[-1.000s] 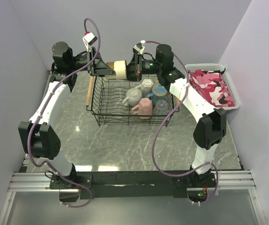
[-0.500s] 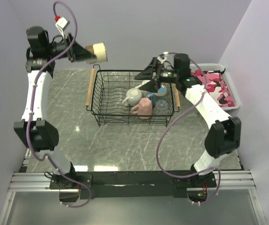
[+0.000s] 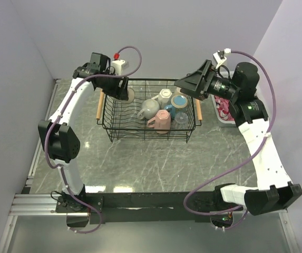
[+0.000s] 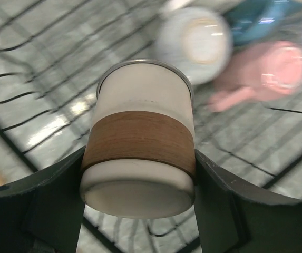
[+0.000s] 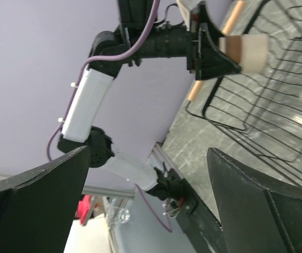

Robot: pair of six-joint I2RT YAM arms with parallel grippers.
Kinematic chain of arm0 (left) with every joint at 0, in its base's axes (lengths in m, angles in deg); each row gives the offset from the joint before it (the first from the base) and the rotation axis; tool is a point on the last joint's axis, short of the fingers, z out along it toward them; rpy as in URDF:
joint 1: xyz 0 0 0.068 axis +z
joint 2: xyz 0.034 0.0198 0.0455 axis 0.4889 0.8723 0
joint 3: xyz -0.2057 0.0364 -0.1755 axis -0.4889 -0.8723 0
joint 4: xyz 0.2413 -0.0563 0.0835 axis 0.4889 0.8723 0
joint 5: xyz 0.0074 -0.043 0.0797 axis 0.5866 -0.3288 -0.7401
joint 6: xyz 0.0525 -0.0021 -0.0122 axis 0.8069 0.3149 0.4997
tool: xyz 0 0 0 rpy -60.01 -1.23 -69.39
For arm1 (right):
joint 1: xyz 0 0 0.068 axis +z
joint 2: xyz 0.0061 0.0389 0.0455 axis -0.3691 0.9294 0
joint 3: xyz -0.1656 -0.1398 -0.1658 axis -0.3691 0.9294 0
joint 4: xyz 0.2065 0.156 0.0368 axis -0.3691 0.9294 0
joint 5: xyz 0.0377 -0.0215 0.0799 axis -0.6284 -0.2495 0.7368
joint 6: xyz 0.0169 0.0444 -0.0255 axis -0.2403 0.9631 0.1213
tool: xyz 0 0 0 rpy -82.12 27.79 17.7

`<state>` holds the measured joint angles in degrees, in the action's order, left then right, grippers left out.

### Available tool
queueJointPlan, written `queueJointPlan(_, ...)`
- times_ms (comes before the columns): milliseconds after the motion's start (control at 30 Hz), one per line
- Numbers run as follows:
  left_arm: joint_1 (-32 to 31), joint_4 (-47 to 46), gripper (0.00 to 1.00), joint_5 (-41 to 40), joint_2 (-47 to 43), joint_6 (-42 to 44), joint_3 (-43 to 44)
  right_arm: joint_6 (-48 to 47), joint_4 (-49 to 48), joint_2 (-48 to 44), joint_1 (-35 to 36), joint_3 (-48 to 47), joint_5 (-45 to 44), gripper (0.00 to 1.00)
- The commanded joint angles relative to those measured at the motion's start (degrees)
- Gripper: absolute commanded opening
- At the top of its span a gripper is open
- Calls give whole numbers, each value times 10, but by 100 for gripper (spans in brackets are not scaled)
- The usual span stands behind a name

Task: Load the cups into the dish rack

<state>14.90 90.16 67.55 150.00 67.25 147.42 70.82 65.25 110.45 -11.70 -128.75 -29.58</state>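
A tan cup (image 4: pixel 140 142) with a brown wooden band sits between the fingers of my left gripper (image 4: pixel 140 168), which is shut on its sides. In the top view that left gripper (image 3: pixel 126 94) hangs over the back left corner of the black wire dish rack (image 3: pixel 114 124). Lying in the rack are two white mugs (image 3: pixel 149 109) (image 3: pixel 164 96), a pink mug (image 3: pixel 161 120), a blue mug (image 3: pixel 179 101) and a clear glass (image 3: pixel 181 118). My right gripper (image 3: pixel 184 84) is raised above the rack's back right side, open and holding nothing. From the right wrist the tan cup (image 5: pixel 248 50) shows across the rack.
The rack's wooden handles (image 3: pixel 100 105) (image 3: pixel 197 109) stick out on either side. A white basket with pink camouflage cloth (image 3: pixel 222 108) stands at the right, mostly hidden behind my right arm. Walls close in the left, back and right.
My right gripper has opened off the tan cup and swung back to the right. The left arm swung out to the far left with the cup, then down to the rack's back left corner.
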Motion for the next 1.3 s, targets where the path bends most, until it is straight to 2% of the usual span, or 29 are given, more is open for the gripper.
queueJointPlan(0, -2, -24, 1, -131, -3, 38, 5, -59, 69, -21, -16, -3, -33, 100)
queueJointPlan(400, -61, -76, 1, -253, 69, 74, -64, -71, 89, -41, -38, 21, -30, 100)
queueJointPlan(767, -65, -92, 1, -287, 96, 86, -88, -69, 82, -45, -49, 45, -21, 100)
queueJointPlan(900, -65, -101, 1, -277, 88, 82, -95, -64, 71, -41, -49, 51, -18, 100)
queueJointPlan(1167, -73, -81, 1, -264, 116, 80, -53, -62, 60, -26, -49, 49, -10, 100)
queueJointPlan(1267, -74, -85, 24, -264, 120, 82, -64, -63, 59, -26, -50, 52, -12, 100)
